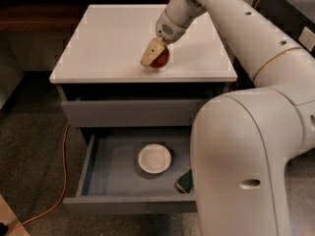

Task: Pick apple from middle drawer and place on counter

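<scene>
The gripper [155, 59] is over the front half of the counter [103, 38], right of its middle, with its jaws opening at the apple [163, 58] — one tan finger [150, 53] covers the fruit's left side. Whether the apple touches the counter I cannot tell. Below the counter the middle drawer [128, 204] stands pulled out, holding a white bowl [154, 158] and a dark green thing [184, 182] — partly hidden by the arm [246, 33].
</scene>
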`<state>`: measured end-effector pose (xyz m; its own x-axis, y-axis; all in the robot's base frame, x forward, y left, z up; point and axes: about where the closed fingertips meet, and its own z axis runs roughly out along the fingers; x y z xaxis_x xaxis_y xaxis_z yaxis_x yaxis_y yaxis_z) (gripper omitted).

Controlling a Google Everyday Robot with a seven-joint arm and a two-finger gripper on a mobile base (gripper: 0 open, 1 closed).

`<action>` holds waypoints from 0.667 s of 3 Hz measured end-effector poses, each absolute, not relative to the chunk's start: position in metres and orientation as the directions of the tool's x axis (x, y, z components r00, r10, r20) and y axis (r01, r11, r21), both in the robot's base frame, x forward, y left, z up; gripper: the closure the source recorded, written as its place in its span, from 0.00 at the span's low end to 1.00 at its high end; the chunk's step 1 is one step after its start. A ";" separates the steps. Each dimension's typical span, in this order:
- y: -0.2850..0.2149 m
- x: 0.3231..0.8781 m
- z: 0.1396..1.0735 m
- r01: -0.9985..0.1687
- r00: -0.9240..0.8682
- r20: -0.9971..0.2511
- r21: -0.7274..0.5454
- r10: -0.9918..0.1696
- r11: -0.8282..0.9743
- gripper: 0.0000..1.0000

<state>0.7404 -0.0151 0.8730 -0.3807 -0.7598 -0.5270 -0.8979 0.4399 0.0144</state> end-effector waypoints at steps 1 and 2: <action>-0.015 0.750 0.862 -0.901 -0.384 -0.517 0.030 -0.765 0.432 0.34; -0.013 0.755 0.857 -0.909 -0.372 -0.514 0.034 -0.773 0.415 0.11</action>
